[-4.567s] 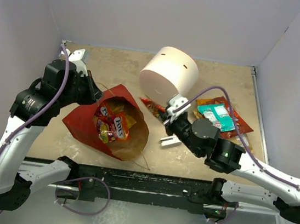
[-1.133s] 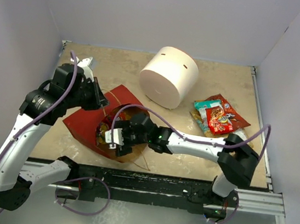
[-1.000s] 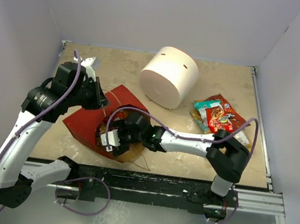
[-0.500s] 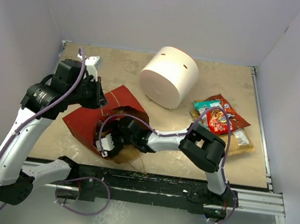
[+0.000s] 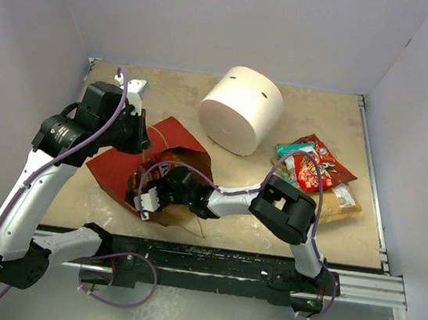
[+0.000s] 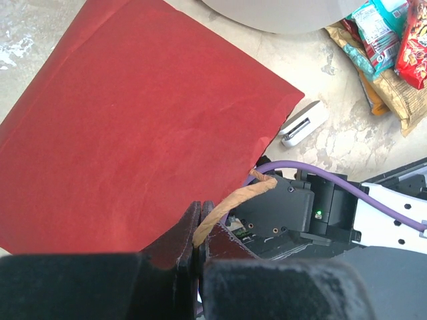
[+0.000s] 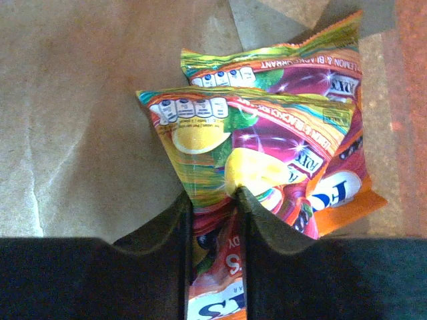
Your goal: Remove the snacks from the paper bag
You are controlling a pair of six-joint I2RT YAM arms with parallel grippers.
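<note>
- paper bag (image 6: 127,127): matt red paper outside, faintly fibrous; inside plain brown kraft, creased
- twine handle (image 6: 230,200): tan twisted fibre, rough
- snack packets (image 7: 267,153): glossy crinkled printed film
- right fingers (image 7: 157,230): matt black plastic
- surface (image 5: 168,91): mottled beige, worn, dull
- white cylinder (image 5: 240,108): smooth, matt

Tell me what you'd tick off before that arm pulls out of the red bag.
1. Snack gripped: not yet. The right pincer is closing on the front candy packet.
2. Only one packet taken: cannot tell. The second candy packet is overlapped by the front one.
3. Bag mouth held up: ok. The left pincer is shut on the twine handle of the paper bag.
4. Cable free: cannot tell. The purple cable loops right at the bag's edge.
5. Way out: ok. The white cylinder stands apart from the bag, farther back on the table.
</note>
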